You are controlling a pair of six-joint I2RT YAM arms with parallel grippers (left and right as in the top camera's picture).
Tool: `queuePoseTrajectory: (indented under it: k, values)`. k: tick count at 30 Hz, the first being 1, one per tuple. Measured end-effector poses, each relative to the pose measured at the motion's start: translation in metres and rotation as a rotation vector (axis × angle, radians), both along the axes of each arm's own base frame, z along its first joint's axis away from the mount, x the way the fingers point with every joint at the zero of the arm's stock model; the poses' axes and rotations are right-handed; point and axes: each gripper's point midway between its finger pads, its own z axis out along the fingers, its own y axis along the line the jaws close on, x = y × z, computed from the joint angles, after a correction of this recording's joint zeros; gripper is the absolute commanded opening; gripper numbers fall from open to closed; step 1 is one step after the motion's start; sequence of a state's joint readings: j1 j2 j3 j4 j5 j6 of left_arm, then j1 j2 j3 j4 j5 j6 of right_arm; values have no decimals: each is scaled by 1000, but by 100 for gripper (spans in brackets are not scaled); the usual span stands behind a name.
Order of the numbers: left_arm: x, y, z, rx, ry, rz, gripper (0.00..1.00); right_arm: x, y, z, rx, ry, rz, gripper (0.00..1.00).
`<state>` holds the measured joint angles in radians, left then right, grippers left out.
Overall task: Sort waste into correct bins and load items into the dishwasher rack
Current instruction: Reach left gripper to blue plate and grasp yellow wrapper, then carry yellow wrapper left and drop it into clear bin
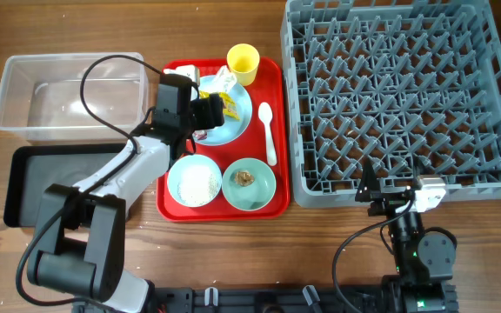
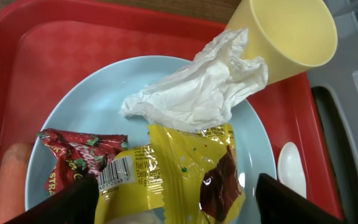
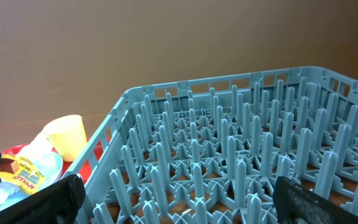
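On the pale blue plate (image 2: pixel 92 106) lie a crumpled yellow wrapper (image 2: pixel 185 174), a red wrapper (image 2: pixel 79 155) and a white tissue wad (image 2: pixel 197 90). The yellow cup (image 2: pixel 284 34) stands just behind the plate. An orange carrot (image 2: pixel 11 180) lies at the plate's left edge. My left gripper (image 2: pixel 176 208) hovers low over the plate, open, its fingers on either side of the yellow wrapper. From overhead, the left gripper (image 1: pixel 216 109) is over the plate (image 1: pixel 237 117). My right gripper (image 1: pixel 381 193) is open and empty at the near edge of the grey dishwasher rack (image 1: pixel 398 96).
The red tray (image 1: pixel 172 204) also carries a white spoon (image 1: pixel 268 130), a bowl of rice (image 1: pixel 193 182) and a bowl with a brown lump (image 1: pixel 249 183). A clear tub (image 1: pixel 68 91) and a black tray (image 1: pixel 33 178) lie to the left.
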<state>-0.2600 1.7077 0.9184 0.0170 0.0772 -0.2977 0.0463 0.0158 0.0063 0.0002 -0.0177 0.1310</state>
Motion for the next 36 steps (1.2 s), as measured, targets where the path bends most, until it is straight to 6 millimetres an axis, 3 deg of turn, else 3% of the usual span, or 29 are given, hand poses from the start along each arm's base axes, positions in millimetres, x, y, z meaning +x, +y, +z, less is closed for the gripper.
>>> queuePoseTrajectory:
  k: [6, 12, 19, 23, 26, 30, 34, 35, 36]
  values:
    - [-2, -7, 1, -29, 5, -33, 33, 0, 0, 0, 0, 0, 0, 100]
    - [-3, -9, 1, -36, 7, -38, 4, 0, 0, 0, 0, 0, 0, 100]
    - [-5, -8, 11, -45, 1, -34, 4, 0, 0, 0, 0, 0, 0, 100]
    - [-14, -6, 50, -81, -47, -15, 4, 0, 0, 0, 0, 0, 0, 100]
    - [-25, 0, 94, -121, -112, 10, 4, 0, 0, 0, 0, 0, 0, 100]
    - [-33, 27, 125, -162, -154, 95, 4, 0, 0, 0, 0, 0, 0, 100]
    - [-35, 96, 150, -175, -210, 275, 4, 0, 0, 0, 0, 0, 0, 100]
    - [-36, 103, 151, -174, -211, 293, 4, 0, 0, 0, 0, 0, 0, 100]
    - [-37, 131, 149, -168, -206, 368, 4, 0, 0, 0, 0, 0, 0, 100]
